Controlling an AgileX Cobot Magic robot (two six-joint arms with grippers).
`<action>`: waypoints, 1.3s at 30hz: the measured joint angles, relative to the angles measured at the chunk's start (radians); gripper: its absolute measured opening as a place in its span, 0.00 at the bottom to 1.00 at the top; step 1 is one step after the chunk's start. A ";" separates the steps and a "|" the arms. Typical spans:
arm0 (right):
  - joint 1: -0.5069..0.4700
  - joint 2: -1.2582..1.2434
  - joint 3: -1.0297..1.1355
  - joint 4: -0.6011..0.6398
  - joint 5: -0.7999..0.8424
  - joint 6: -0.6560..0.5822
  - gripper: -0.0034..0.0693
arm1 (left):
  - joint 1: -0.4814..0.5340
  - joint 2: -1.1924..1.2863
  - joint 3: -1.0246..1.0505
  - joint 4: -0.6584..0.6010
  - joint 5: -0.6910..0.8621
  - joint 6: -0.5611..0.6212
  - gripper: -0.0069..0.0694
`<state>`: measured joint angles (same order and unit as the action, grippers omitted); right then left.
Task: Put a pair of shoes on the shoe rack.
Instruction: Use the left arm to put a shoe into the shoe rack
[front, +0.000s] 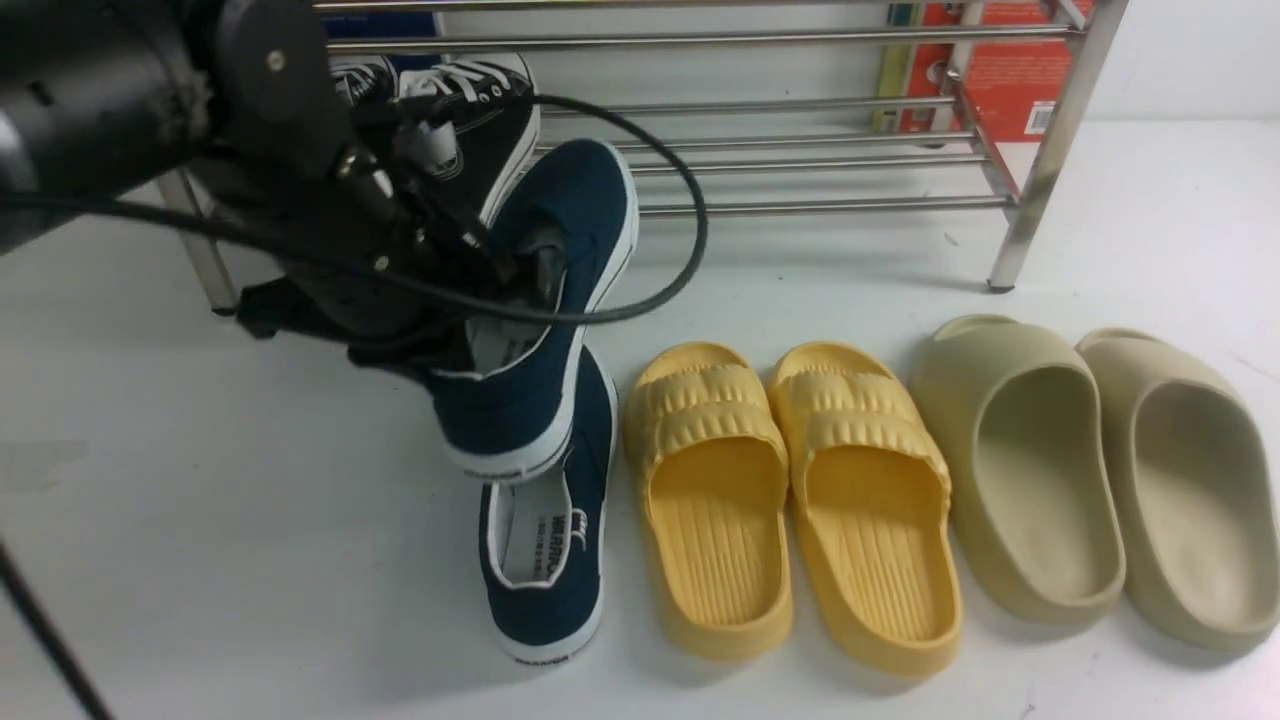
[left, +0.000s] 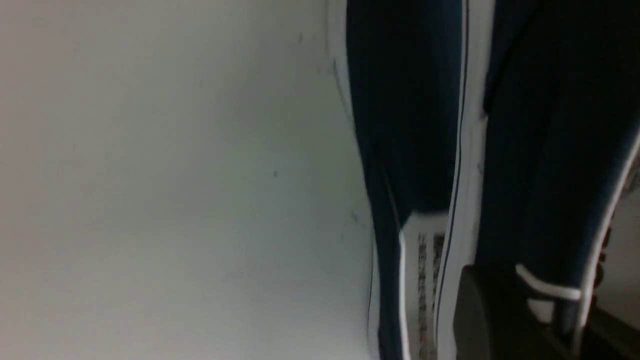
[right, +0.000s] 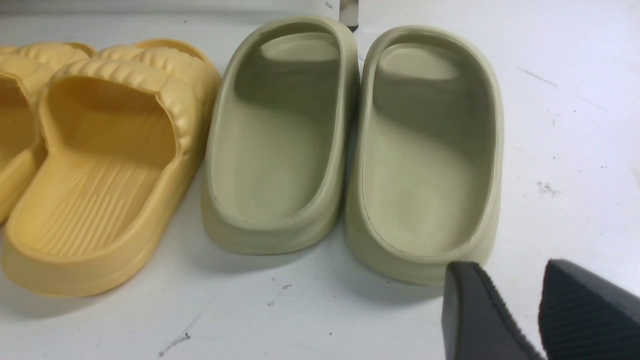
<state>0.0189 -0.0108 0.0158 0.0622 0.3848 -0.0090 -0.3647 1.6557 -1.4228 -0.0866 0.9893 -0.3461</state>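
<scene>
My left gripper (front: 528, 268) is shut on the side wall of one navy-blue slip-on shoe (front: 545, 300) and holds it off the table, toe tilted up toward the shoe rack (front: 800, 150), heel hanging down. The second navy shoe (front: 548, 540) lies on the table directly below it, "WARRIOR" insole showing. In the left wrist view the held shoe (left: 550, 150) is clamped in the gripper (left: 540, 320), with the lying shoe (left: 405, 125) beside it. My right gripper (right: 520, 300) is open and empty, low over the table; it does not show in the front view.
Black lace-up sneakers (front: 470, 95) sit on the rack's left end, just behind the lifted shoe. Yellow ribbed slippers (front: 790, 500) and beige slides (front: 1090, 480) stand in a row right of the navy shoes; the slides (right: 425, 150) lie just ahead of my right gripper. Red boxes (front: 1000, 70) stand behind the rack.
</scene>
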 joint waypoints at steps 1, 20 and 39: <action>0.000 0.000 0.000 0.000 0.000 0.000 0.38 | 0.000 0.041 -0.047 0.000 -0.007 0.000 0.11; 0.000 0.000 0.000 0.000 0.000 0.000 0.38 | 0.000 0.457 -0.583 0.104 -0.026 -0.075 0.11; 0.000 0.000 0.000 0.000 0.000 0.000 0.38 | 0.000 0.499 -0.586 0.224 -0.190 -0.203 0.11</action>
<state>0.0189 -0.0108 0.0158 0.0622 0.3848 -0.0090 -0.3647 2.1551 -2.0086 0.1373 0.7989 -0.5490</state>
